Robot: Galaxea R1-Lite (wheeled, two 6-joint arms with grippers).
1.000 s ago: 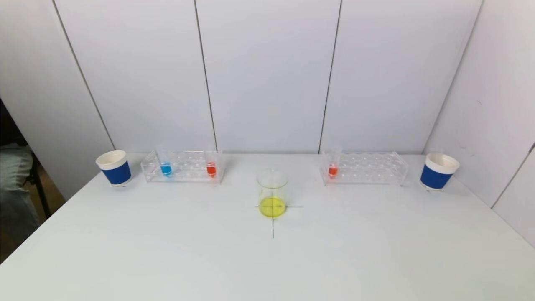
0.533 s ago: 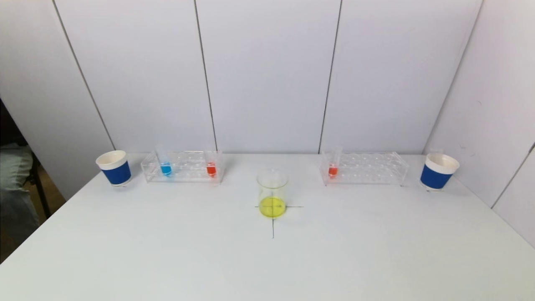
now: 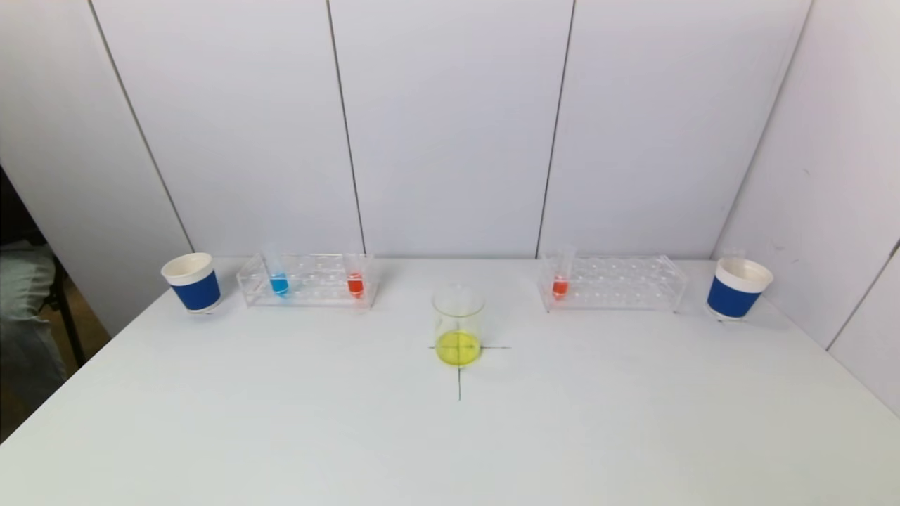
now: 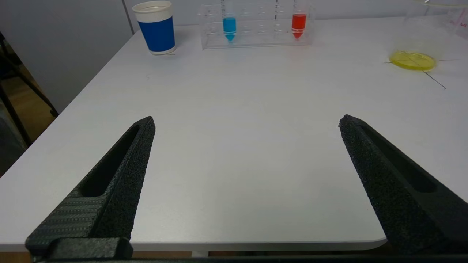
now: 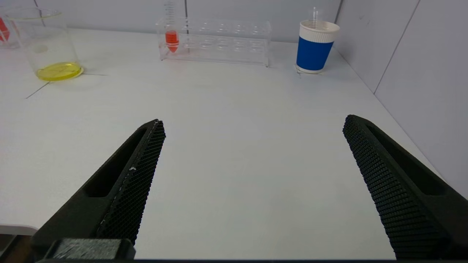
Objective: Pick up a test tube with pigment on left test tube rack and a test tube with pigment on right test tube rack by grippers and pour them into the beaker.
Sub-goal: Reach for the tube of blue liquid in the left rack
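With both the left gripper and right gripper open-jawed at the bench's near edge, a skewed grab could tip either rack.

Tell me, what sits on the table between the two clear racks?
Only the beaker with yellow liquid, standing on a drawn cross slightly nearer the robot than the left rack and right rack. The head view shows it.
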